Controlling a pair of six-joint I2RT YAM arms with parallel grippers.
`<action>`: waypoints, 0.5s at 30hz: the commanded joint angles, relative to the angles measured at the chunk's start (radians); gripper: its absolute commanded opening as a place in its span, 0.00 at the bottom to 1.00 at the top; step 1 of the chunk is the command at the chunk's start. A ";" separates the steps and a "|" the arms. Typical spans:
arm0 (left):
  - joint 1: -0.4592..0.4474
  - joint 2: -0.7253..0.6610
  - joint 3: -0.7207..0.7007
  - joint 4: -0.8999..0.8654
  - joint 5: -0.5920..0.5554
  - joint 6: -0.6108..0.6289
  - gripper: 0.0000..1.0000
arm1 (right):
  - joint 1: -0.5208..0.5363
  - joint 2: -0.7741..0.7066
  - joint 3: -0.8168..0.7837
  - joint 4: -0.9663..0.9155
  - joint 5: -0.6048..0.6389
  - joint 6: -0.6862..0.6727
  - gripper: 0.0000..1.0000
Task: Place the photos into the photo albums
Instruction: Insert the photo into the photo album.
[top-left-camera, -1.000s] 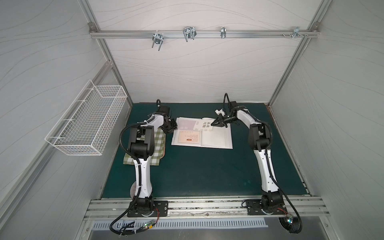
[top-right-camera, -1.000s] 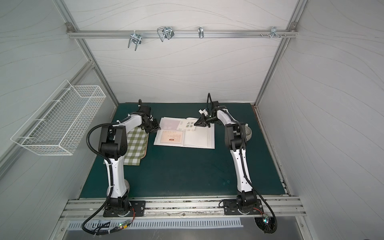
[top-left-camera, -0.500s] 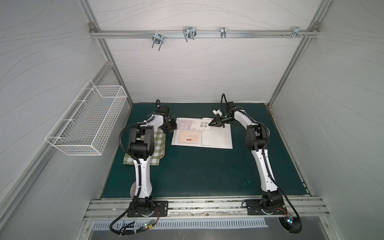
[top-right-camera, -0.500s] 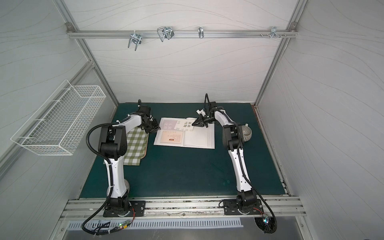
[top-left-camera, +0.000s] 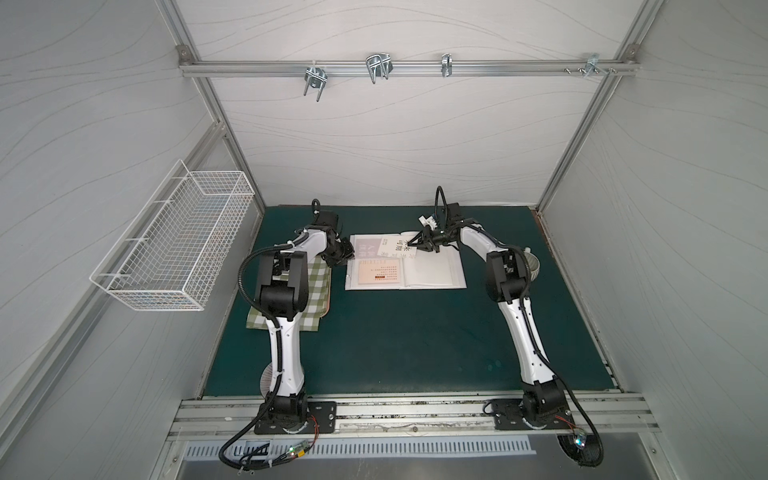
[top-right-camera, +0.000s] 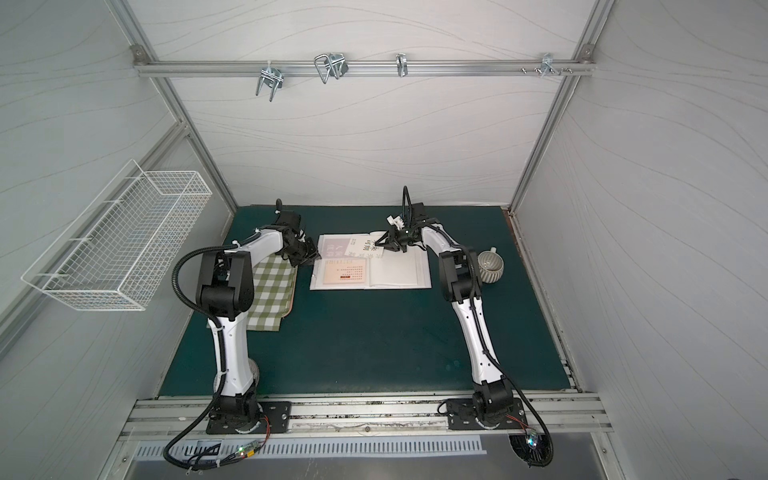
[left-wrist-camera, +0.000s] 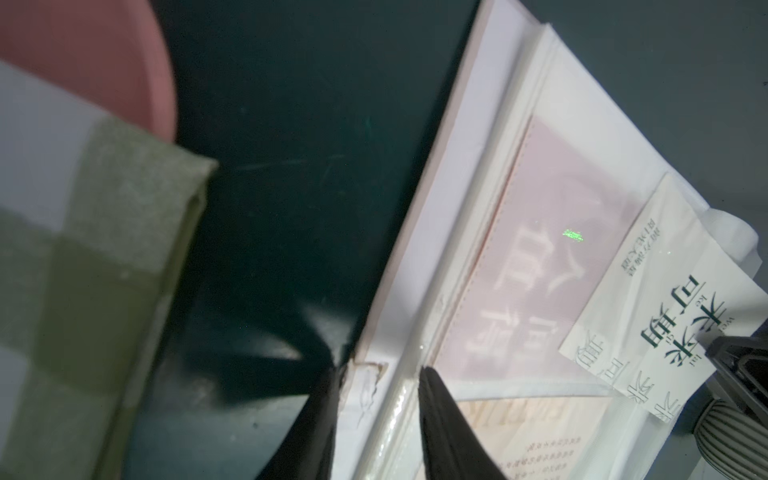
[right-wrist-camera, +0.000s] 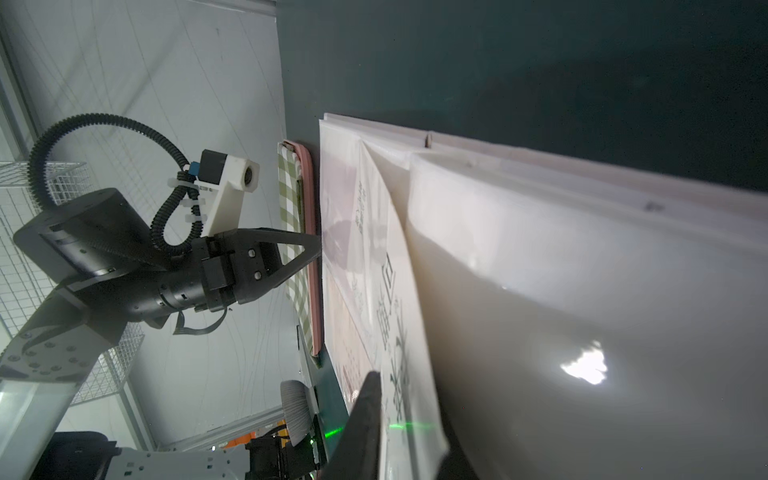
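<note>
Right now your right gripper straddles the white card; whether it pinches, you cannot tell. That card lies tilted across the open photo album, overlapping a sleeved pinkish card. Your left gripper is part open at the album's outer edge, beside the checked cloth on the green mat.

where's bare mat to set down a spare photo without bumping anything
Widest bare stretch: green mat in front of the open album, between the left arm and right arm. The back right corner behind the ribbed cup is bare too. Crowded: the album's back half, left fingers and right fingers at it, checked cloth alongside.
</note>
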 joint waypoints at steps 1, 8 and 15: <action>-0.003 0.005 -0.018 -0.011 0.001 -0.015 0.37 | 0.007 -0.048 -0.056 0.020 0.068 0.031 0.21; -0.003 0.000 -0.022 -0.006 0.005 -0.019 0.36 | -0.004 -0.185 -0.250 0.030 0.126 0.036 0.21; -0.002 0.001 -0.025 0.000 0.014 -0.026 0.36 | -0.003 -0.197 -0.322 0.148 0.089 0.122 0.19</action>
